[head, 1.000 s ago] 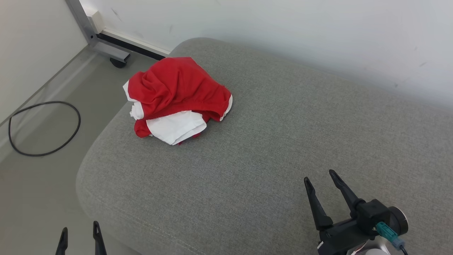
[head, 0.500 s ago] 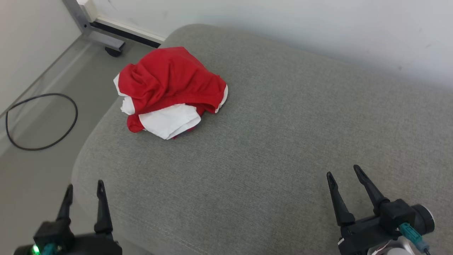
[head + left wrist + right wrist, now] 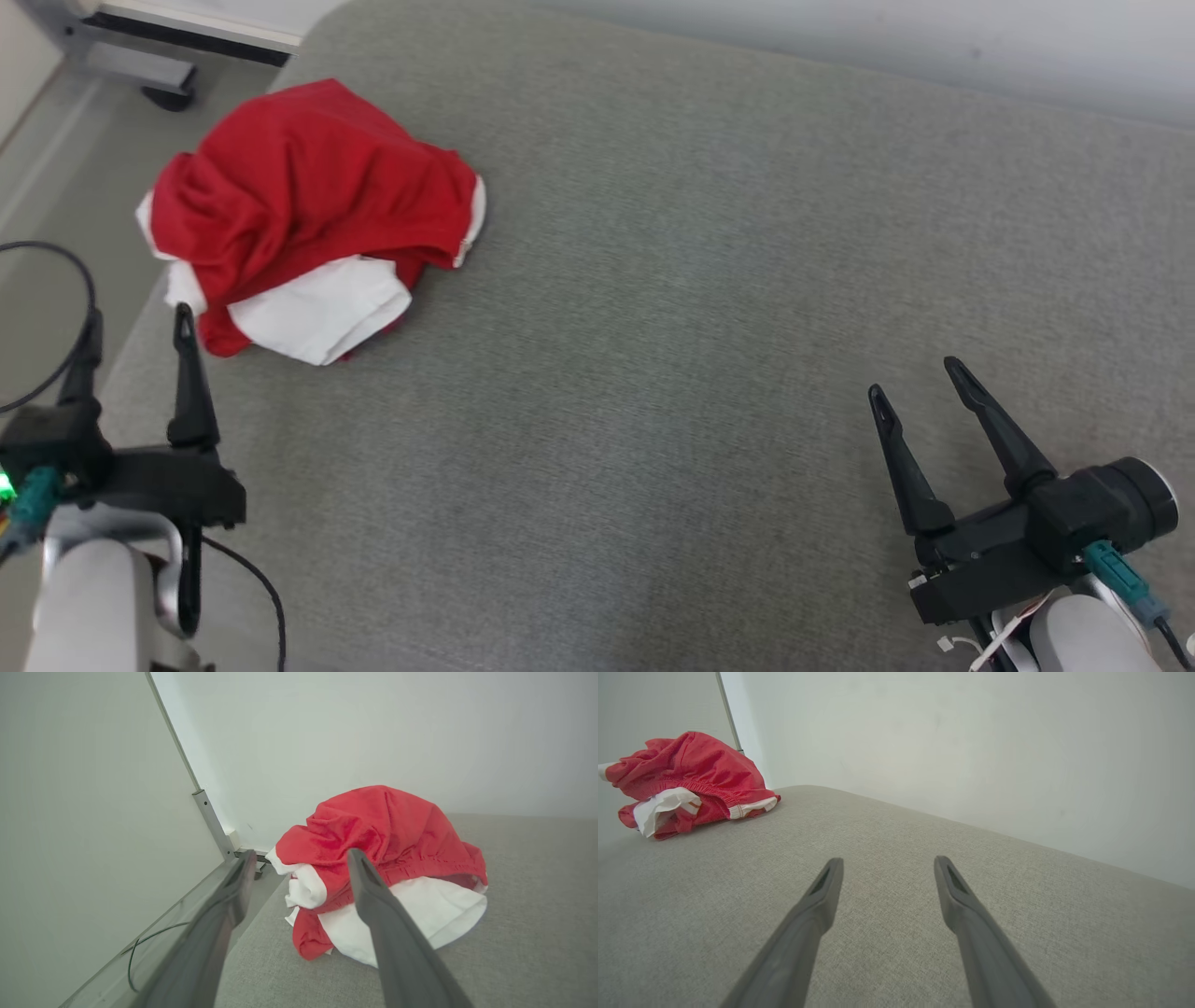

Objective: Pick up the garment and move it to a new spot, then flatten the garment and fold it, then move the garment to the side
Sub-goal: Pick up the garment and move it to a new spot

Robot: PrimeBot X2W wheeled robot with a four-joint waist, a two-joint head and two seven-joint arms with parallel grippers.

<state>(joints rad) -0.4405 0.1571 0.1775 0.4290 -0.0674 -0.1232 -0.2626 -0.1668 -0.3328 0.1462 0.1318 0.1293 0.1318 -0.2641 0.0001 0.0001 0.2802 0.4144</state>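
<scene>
A crumpled red and white garment (image 3: 299,215) lies in a heap near the far left corner of the grey cushion (image 3: 653,327). In the left wrist view the garment (image 3: 387,858) sits just beyond the fingers. My left gripper (image 3: 135,322) stands open at the cushion's left edge, a short way in front of the heap, holding nothing. At the lower right, my right gripper (image 3: 920,378) hovers open over bare cushion, far from the garment (image 3: 691,779), with nothing between its fingers.
A white wall (image 3: 934,47) runs along the cushion's far side. On the floor to the left lie a black cable loop (image 3: 56,271) and a metal frame foot with a caster (image 3: 140,75). A wall panel (image 3: 93,812) stands left of the cushion.
The head camera has tilted down and turned, shifting the whole picture. My left gripper has risen up along the cushion's left edge toward the garment. The garment itself lies as before.
</scene>
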